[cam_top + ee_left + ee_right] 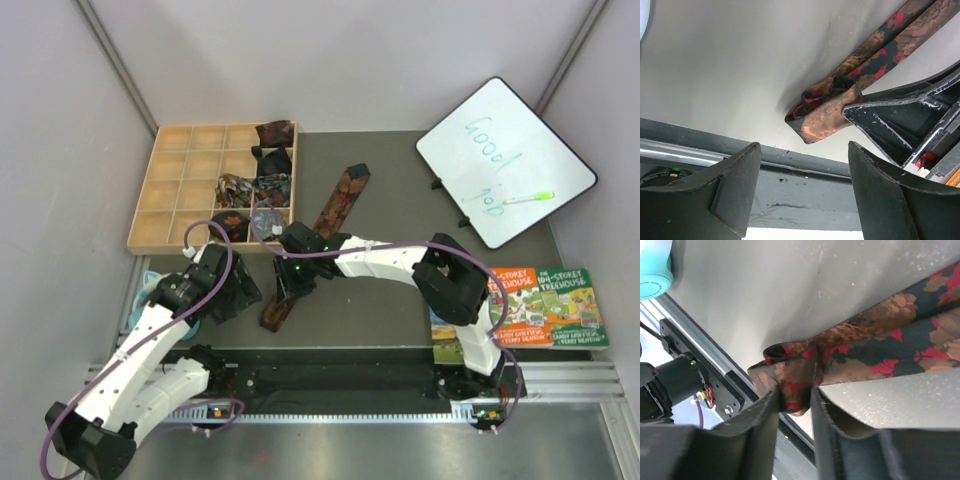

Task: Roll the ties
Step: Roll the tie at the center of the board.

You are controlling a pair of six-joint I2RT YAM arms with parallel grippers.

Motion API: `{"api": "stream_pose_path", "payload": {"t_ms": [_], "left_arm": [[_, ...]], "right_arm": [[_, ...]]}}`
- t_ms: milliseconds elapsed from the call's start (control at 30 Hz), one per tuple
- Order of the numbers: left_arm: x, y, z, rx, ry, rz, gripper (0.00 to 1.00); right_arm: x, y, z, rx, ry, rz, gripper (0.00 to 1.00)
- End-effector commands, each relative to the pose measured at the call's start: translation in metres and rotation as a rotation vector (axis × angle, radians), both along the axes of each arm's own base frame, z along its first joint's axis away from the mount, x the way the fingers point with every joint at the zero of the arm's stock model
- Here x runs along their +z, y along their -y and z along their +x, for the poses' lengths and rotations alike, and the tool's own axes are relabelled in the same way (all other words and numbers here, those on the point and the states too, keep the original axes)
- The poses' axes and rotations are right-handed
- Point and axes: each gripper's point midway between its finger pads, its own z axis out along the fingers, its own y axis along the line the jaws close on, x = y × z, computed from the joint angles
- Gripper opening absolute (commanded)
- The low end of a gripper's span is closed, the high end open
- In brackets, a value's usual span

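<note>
A long dark tie (338,203) with rust-orange and red print lies diagonally on the dark mat, from the wooden tray toward the near edge. Its near end is folded over. My right gripper (285,297) is shut on that folded end, seen pinched between the fingers in the right wrist view (796,392). My left gripper (235,290) is open and empty just left of it; the left wrist view shows the folded end (822,117) ahead of its spread fingers (737,185). Several rolled ties (258,185) sit in the tray's compartments.
A wooden compartment tray (180,190) stands at the back left. A whiteboard (503,160) with a green marker leans at the back right. Three books (540,300) lie at the right. Teal headphones (140,300) lie by the left arm. A metal rail (350,375) runs along the near edge.
</note>
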Motion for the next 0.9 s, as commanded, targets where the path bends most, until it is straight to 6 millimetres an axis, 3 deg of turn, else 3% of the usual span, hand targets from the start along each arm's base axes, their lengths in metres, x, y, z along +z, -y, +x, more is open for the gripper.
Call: {"api": "stream_pose_path", "payload": {"t_ms": [0, 133, 467, 667, 867], "left_arm": [[-0.002, -0.001, -0.004, 0.011, 0.001, -0.013, 0.74], [-0.007, -0.001, -0.008, 0.020, -0.015, -0.019, 0.74], [-0.030, 0.001, -0.015, 0.038, -0.051, -0.037, 0.73], [-0.035, -0.002, 0.005, 0.089, -0.015, -0.007, 0.70], [-0.042, -0.005, 0.038, 0.130, 0.055, 0.049, 0.54]], "right_arm": [[0.015, -0.022, 0.003, 0.045, 0.031, 0.077, 0.27], [0.015, -0.018, 0.011, 0.018, 0.008, 0.077, 0.20], [0.018, -0.006, 0.020, -0.006, -0.061, 0.082, 0.15], [0.020, -0.005, 0.015, 0.008, -0.097, 0.087, 0.15], [0.017, -0.003, 0.009, 0.018, -0.121, 0.083, 0.16]]}}
